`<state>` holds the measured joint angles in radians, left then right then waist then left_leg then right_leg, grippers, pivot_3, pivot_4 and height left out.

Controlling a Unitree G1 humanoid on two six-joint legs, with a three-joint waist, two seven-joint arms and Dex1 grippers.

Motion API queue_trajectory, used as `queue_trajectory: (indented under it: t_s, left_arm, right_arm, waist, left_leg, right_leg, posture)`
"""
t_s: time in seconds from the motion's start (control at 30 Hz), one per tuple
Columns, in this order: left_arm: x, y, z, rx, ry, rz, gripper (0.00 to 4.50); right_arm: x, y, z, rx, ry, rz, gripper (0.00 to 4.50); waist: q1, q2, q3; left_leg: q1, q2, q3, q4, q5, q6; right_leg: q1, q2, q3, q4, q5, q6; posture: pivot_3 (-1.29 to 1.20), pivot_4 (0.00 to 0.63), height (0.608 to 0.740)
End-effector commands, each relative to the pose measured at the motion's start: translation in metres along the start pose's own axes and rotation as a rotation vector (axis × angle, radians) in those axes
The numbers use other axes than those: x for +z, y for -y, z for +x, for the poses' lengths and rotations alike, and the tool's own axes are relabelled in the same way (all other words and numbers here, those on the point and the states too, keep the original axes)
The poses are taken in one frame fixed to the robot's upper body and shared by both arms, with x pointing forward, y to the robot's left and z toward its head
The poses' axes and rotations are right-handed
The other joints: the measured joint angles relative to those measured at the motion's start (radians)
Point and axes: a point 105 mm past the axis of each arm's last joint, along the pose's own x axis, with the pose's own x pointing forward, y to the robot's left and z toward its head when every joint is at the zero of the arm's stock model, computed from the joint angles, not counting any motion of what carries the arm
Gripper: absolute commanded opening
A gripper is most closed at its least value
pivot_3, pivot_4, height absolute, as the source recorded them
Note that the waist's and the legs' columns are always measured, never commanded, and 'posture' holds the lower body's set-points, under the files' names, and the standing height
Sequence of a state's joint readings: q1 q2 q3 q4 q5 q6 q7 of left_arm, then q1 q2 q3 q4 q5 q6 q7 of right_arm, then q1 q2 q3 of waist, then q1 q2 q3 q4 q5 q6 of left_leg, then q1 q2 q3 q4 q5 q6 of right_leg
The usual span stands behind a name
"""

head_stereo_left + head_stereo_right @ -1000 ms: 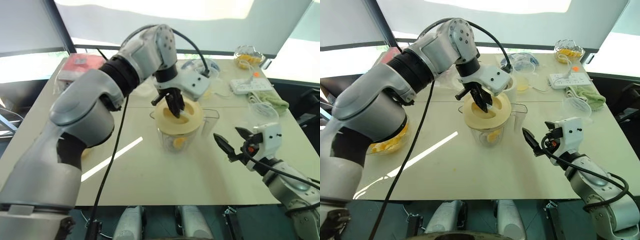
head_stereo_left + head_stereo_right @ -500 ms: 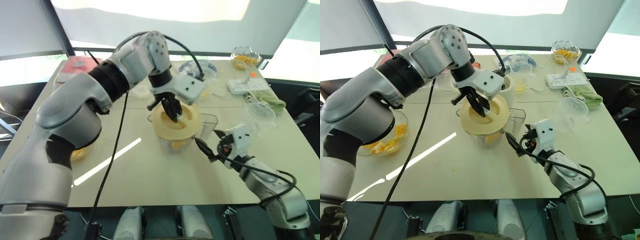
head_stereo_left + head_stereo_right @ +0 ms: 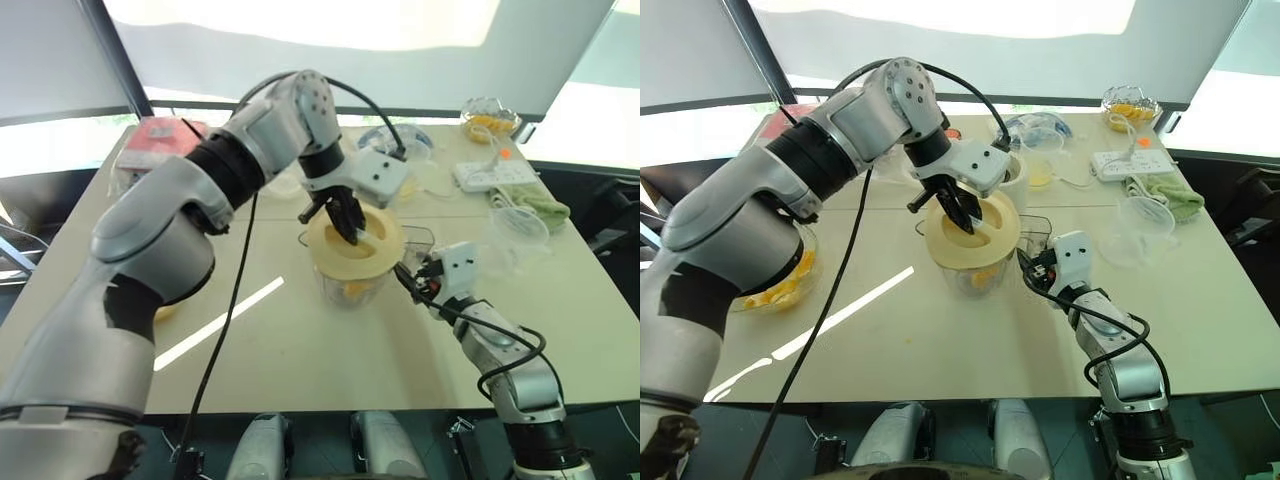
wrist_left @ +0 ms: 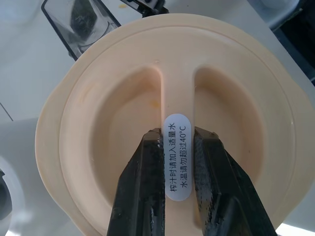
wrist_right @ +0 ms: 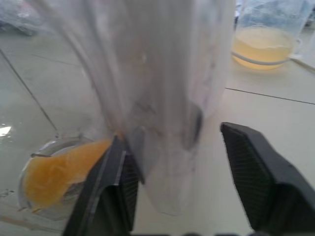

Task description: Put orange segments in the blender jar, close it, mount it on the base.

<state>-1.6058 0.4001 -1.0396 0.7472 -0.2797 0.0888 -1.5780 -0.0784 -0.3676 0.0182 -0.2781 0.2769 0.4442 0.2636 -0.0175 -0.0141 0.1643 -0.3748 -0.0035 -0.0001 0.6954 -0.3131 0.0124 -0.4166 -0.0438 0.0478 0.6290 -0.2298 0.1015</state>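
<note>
The blender jar (image 3: 345, 288) stands mid-table with orange segments (image 5: 59, 169) at its bottom. A pale yellow lid (image 4: 98, 123) sits on its rim. My left gripper (image 3: 348, 222) points down from above, shut on the lid's central ridge (image 4: 176, 98). My right gripper (image 3: 1028, 268) reaches in level from the right. It stands open around the jar's clear handle (image 5: 167, 108): one finger (image 5: 115, 177) touches the handle, the other (image 5: 256, 167) is apart from it. The cream-white base (image 3: 1014, 180) is partly hidden behind my left wrist. More orange segments fill a bowl (image 3: 775, 285) at the left.
At the far right are a bowl of orange pieces (image 3: 488, 110), a white power strip (image 3: 488, 172), a green cloth (image 3: 540, 205) and a clear cup (image 3: 1145, 215). A cup of juice (image 5: 266, 46) stands behind the jar. A red packet (image 3: 150, 135) lies far left.
My right gripper has moved forward and left from the open table to the jar's handle, and its fingers have narrowed around it. The left gripper keeps its hold on the lid.
</note>
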Motion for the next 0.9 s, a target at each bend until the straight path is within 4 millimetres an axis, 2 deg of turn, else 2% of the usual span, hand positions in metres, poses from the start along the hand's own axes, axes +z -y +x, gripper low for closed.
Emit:
queue_trajectory:
  t_s: [0.03, 0.17, 0.37, 0.53, 0.6, 0.77, 0.9]
  left_arm:
    - [-0.020, 0.028, 0.031, -0.158, -0.042, -0.070, 0.23]
    - [-0.022, 0.034, 0.034, -0.163, -0.045, -0.098, 0.23]
    - [-0.028, 0.025, 0.045, -0.081, -0.069, -0.205, 0.23]
    - [-0.021, 0.012, 0.055, 0.021, -0.023, -0.489, 0.23]
    - [-0.023, 0.013, 0.059, 0.051, -0.026, -0.583, 0.23]
    - [-0.032, 0.015, 0.069, 0.159, -0.030, -0.714, 0.23]
    - [-0.041, 0.025, 0.076, 0.182, -0.040, -0.807, 0.23]
  right_arm:
    - [0.022, 0.005, -0.006, -0.041, 0.074, -0.047, 0.87]
    - [0.021, -0.001, -0.007, -0.035, 0.062, -0.047, 0.89]
    - [0.018, 0.001, -0.008, -0.053, 0.047, -0.038, 0.89]
    - [0.017, 0.004, -0.011, -0.061, 0.035, -0.046, 0.89]
    - [0.018, 0.006, -0.012, -0.067, 0.035, -0.048, 0.89]
    - [0.019, 0.009, -0.013, -0.081, 0.039, -0.063, 0.89]
    - [0.021, 0.011, -0.012, -0.082, 0.041, -0.071, 0.89]
  waist:
    - [0.000, 0.000, 0.000]
    - [0.000, 0.000, 0.000]
    - [0.003, 0.002, -0.002]
    - [0.007, 0.005, -0.005]
    - [0.007, 0.007, -0.006]
    - [0.008, 0.014, -0.013]
    - [0.011, 0.015, -0.014]
  left_leg:
    - [0.000, 0.000, 0.000, 0.000, 0.000, 0.000]
    - [0.000, 0.000, 0.000, -0.001, -0.001, 0.002]
    - [0.001, -0.001, 0.000, -0.003, -0.002, 0.004]
    - [0.003, -0.003, -0.003, -0.003, -0.002, 0.004]
    - [0.004, -0.005, -0.005, -0.003, -0.002, 0.004]
    - [0.004, -0.007, -0.006, -0.003, -0.002, 0.004]
    - [0.009, -0.008, -0.009, -0.003, -0.002, 0.004]
  right_leg:
    - [0.000, 0.000, 0.000, 0.000, 0.000, 0.000]
    - [-0.001, -0.001, 0.000, 0.000, -0.001, 0.001]
    - [0.000, -0.001, 0.000, 0.000, -0.003, 0.001]
    - [0.005, -0.001, 0.000, -0.002, -0.005, 0.001]
    - [0.007, -0.002, 0.000, -0.003, -0.008, 0.006]
    - [0.009, -0.004, 0.000, -0.005, -0.009, 0.007]
    - [0.017, -0.005, 0.001, -0.007, -0.010, 0.009]
  posture:
    - [0.00, 0.150, 0.740]
    - [0.00, 0.150, 0.740]
    - [0.00, 0.150, 0.740]
    - [0.00, 0.150, 0.740]
    - [0.00, 0.150, 0.740]
    - [0.00, 0.150, 0.740]
    - [0.00, 0.150, 0.740]
